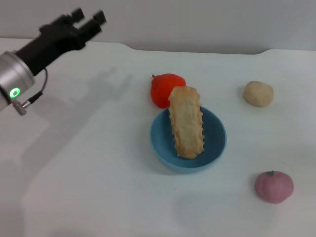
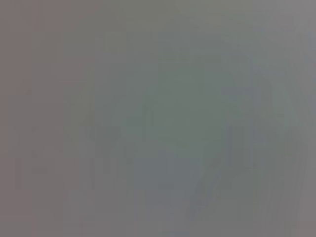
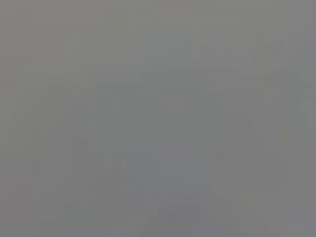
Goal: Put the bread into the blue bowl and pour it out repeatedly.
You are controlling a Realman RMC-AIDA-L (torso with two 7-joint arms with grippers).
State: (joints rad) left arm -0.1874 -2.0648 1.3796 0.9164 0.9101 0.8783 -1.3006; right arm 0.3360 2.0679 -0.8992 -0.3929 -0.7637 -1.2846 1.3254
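The bread (image 1: 186, 122) is seen lying in the blue bowl (image 1: 215, 143), its long tan body stretched across the hollow, the far end jutting over the far rim and the near end resting against the inner wall. The placing step is therefore judged to be done, and the pouring step is judged to be the one in hand, though it has not yet been begun. The left gripper (image 1: 90, 19) is held high over the far left part of the table, well apart from the bowl, with nothing between its fingers; the two black fingers are parted by a small gap. The right gripper is not shown in any view, and nothing can be made out in either wrist view. For the next move, the bowl's rim would have to be reached and gripped, then the bowl lifted and tipped so that the loaf slides out; care would be called for because the loaf overhangs the rim and could be caught or dragged. A red rounded fruit-like object (image 1: 162, 88) is touching or just behind the bowl's far side and could be knocked during a tilt. A small beige lump (image 1: 258, 93) lies to the right, and a pink round object (image 1: 274, 186) lies nearer and to the right. The white table (image 1: 89, 168) is smooth and matte, and a pale plain wall (image 1: 197, 22) is seen behind it.
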